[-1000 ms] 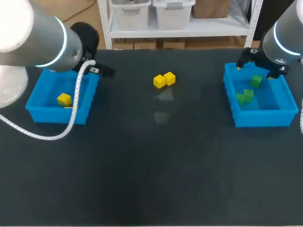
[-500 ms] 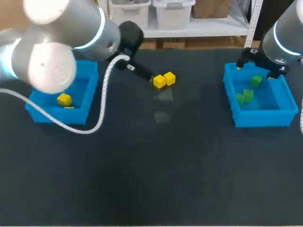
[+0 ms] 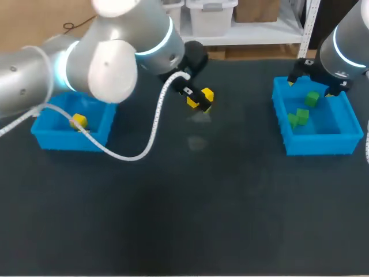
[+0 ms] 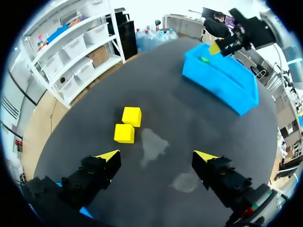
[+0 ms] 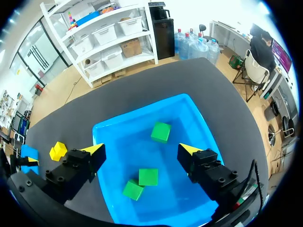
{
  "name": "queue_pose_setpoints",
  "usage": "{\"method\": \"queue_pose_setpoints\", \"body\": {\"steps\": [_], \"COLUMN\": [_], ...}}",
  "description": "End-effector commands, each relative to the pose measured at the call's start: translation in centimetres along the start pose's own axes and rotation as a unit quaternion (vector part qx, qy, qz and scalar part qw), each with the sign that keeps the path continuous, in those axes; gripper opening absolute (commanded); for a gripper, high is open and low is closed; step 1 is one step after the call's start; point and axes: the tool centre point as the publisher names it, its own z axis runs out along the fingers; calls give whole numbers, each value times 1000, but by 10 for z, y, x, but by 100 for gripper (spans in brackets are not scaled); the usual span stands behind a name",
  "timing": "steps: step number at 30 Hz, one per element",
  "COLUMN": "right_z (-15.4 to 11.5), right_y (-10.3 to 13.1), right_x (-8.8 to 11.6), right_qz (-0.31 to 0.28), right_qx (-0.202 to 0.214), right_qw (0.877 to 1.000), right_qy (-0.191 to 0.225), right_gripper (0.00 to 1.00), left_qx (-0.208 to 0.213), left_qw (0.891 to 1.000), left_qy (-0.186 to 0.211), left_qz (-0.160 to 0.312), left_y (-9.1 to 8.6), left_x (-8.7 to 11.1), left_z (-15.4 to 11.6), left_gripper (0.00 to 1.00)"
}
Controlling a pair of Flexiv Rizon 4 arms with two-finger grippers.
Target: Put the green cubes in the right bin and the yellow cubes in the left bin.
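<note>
Dark matting is covering the table [image 3: 184, 202], and a blue bin is sitting at each end of it: the left bin [image 3: 63, 140] and the right bin [image 3: 320, 144]. Three green cubes [image 5: 148, 177] are lying loose in the right bin, and none is showing anywhere else. Two yellow cubes are resting in the left bin. Two more yellow cubes [image 4: 124, 133] are sitting just beside each other on the far middle of the table, well apart from both bins.

The left arm [image 3: 115, 57] is reaching in from the left, past its bin, toward that pair. The left gripper [image 4: 156, 155] is hanging over the table with its fingers spread wide and nothing between them. Both cubes are lying ahead of it, off toward its left finger, not yet between the tips. The right gripper [image 5: 141, 149] is hovering above the right bin, likewise spread and empty.

The green half of the job looks finished, so the step in hand is likely the approach to one of the last yellow cubes. The next move calls for centring the fingers on a single cube and then lowering. The tips should be closing on its free sides, so that the neighbour is not being shoved away. After that comes the carry to the left bin.
</note>
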Motion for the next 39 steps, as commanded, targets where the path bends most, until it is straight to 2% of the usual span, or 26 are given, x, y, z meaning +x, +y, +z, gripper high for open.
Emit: {"method": "queue_pose_setpoints", "body": {"steps": [1, 11, 18, 28, 39], "right_z": [0, 0, 0, 0, 0], "right_y": [0, 0, 0, 0, 0], "right_x": [1, 1, 1, 1, 1], "right_qz": [0, 0, 0, 0, 0], "right_qx": [0, 0, 0, 0, 0], "right_qw": [1000, 1000, 1000, 1000, 1000], "right_qy": [-2, -2, -2, -2, -2], "right_gripper": [100, 100, 100, 100, 100], "left_qx": [4, -18, -41, -67, -66], "left_qw": [1000, 999, 999, 998, 998], "left_qy": [24, 26, 8, -4, -4], "left_qz": [0, -9, -1, -17, -20], "left_y": [4, 8, 6, 19, 19], "left_x": [-4, 2, -2, -7, -7], "left_z": [21, 38, 25, 18, 18], "left_gripper": [100, 100, 100, 100, 100]}}
